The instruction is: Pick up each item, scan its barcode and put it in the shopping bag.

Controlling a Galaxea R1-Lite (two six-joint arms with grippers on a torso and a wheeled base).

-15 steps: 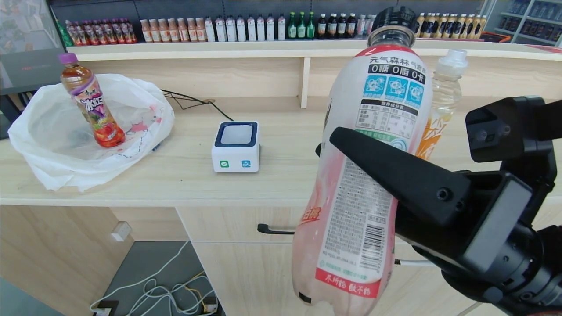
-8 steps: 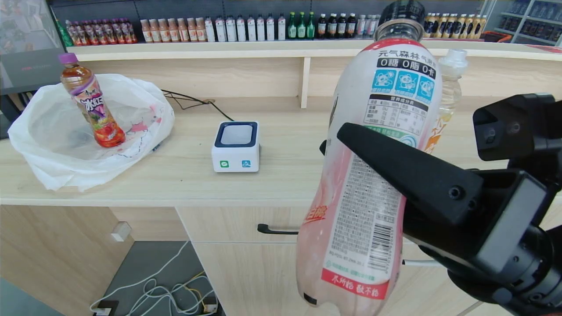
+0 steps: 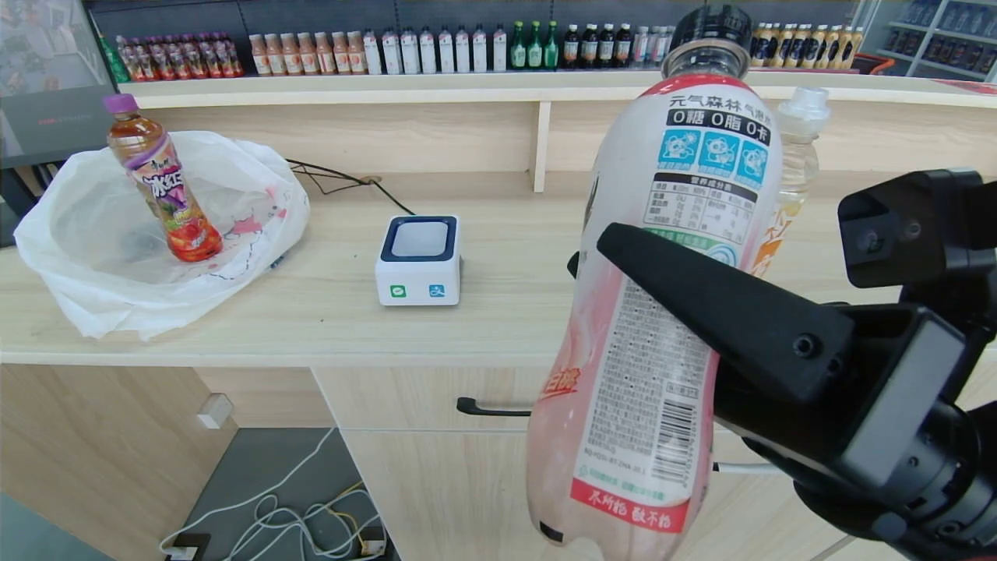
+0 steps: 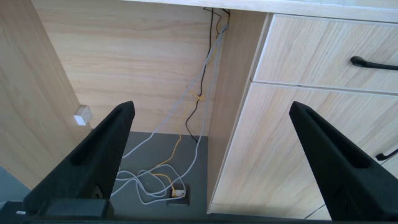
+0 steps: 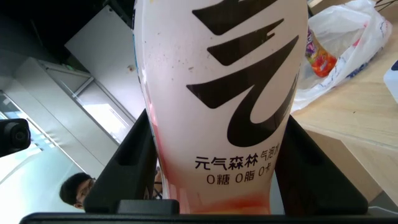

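The right claw (image 3: 586, 251) clamps a pink bottle (image 3: 701, 156) upright before the counter's (image 3: 311, 327) front edge, right of the scanner (image 3: 418, 259), while the left claw (image 4: 211, 107) hangs spread below it.

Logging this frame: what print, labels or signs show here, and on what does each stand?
pink bottle: large label characters, a nutrition table and a barcode; the fine print is too small to read.
tea bottle in the shopping bag: large label characters.
scanner: one green and one blue icon, no words.
shelf bottles: labels too small to read.
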